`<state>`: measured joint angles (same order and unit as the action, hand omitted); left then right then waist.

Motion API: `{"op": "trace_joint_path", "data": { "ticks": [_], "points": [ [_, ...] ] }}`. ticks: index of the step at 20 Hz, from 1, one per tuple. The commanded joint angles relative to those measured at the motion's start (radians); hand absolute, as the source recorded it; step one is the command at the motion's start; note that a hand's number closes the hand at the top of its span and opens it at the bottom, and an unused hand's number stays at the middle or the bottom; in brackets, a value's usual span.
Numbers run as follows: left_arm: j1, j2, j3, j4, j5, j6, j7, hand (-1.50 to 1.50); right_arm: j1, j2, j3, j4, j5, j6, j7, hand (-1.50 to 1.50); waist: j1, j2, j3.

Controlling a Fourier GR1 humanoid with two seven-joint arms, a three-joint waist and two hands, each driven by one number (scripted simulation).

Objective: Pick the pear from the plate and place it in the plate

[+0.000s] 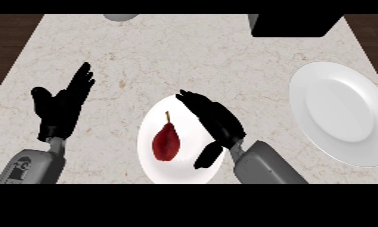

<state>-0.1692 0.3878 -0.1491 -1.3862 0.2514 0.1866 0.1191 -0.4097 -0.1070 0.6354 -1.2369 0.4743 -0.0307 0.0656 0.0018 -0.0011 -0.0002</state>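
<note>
My right hand (214, 118) hangs over the right half of the small round white plate (151, 126), fingers straight and spread, thumb angled down toward the plate's lower rim. It holds nothing. The dark red pear with a thin brown stem (167, 141) lies on that plate just to the left of my palm, stem pointing away from me. From this view I cannot tell whether my thumb touches the fruit; it appears apart.

My left hand (63, 106) rests open, fingers up, well to the left of the small plate on the pale marble worktop (184, 56).

The large round white plate (339, 111) sits well to the right of my right hand, near the worktop's edge, and carries nothing I can see.

Assessment: the step in hand is the approach to the grasp; the pick is not yet made. The next move calls for shifting my right hand leftward and down so fingers and thumb bracket the pear's body, then closing around it. The fruit is rounded and may roll sideways if contacted on one side only.
</note>
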Motion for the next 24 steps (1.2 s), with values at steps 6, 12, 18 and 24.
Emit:
{"op": "trace_joint_path", "data": {
  "ticks": [6,12,18,24],
  "points": [
    [-0.018,-0.021,0.052,-0.004,-0.043,-0.043,0.017,0.0,-0.104,0.086,-0.051,0.116,0.11,0.145,0.088,-1.5,0.002,0.002,0.0],
    [0.047,-0.024,0.106,-0.033,-0.042,-0.102,0.001,0.0,-0.158,0.106,-0.03,0.212,0.084,0.111,0.09,-1.5,0.008,0.002,0.0],
    [-0.051,-0.091,0.12,0.104,-0.104,-0.091,-0.029,0.0,-0.13,0.107,0.077,0.233,0.085,0.054,0.128,-1.5,0.005,0.003,0.0],
    [0.022,-0.093,0.118,-0.059,-0.121,-0.096,0.047,0.0,-0.252,0.107,0.136,0.365,0.009,0.001,0.132,-1.5,0.017,0.003,0.001]
  ]
}}
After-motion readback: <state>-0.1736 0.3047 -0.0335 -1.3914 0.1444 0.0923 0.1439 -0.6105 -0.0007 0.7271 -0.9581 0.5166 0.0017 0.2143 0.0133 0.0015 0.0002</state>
